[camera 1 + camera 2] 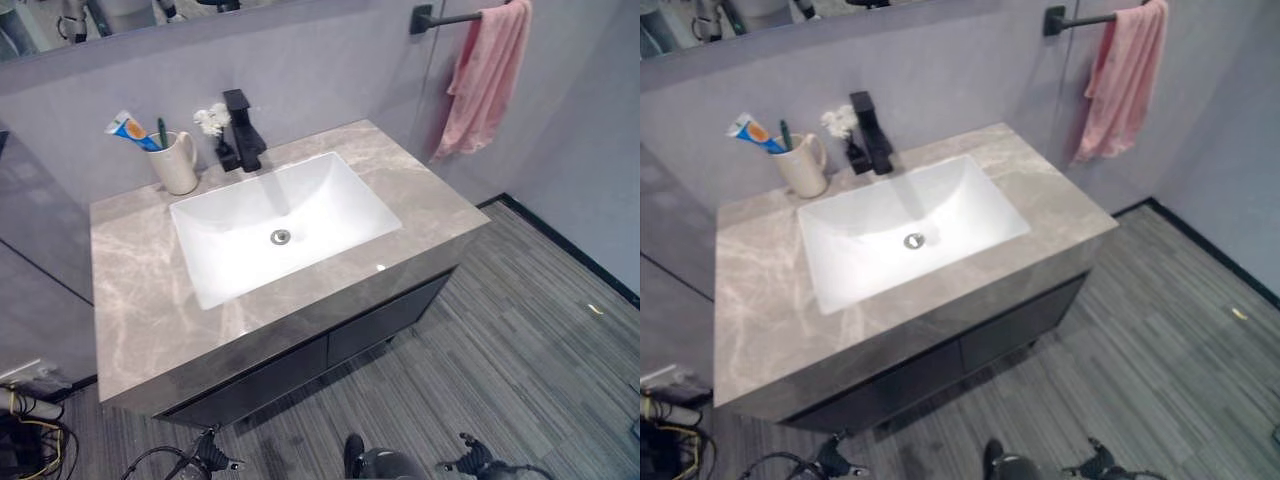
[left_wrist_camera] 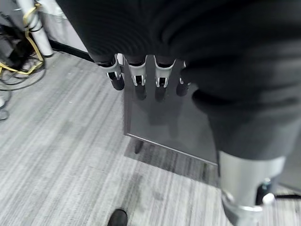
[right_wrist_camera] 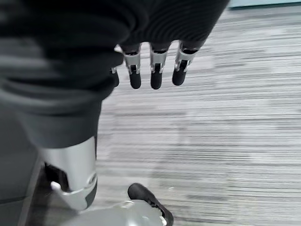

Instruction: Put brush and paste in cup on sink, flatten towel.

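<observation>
The grey marble counter [image 1: 140, 300] carries a white rectangular sink [image 1: 285, 225] with a black faucet [image 1: 243, 130] at its back edge and a small white flower [image 1: 211, 119] just beside that. A pink towel [image 1: 487, 75] hangs bunched and creased from a black wall bar [image 1: 445, 18], its long axis running down the wall. At the counter's back left corner stands a cream cup [image 1: 177, 162], upright, handle toward the faucet; the blue-and-white paste [image 1: 131, 131] leans out of it up and leftward, and the green brush [image 1: 161, 132] stands nearly upright beside it. The left hand [image 2: 141, 77] and right hand [image 3: 153, 68] hang over striped grey floor [image 3: 225, 141], fingers relaxed and straight, holding nothing
</observation>
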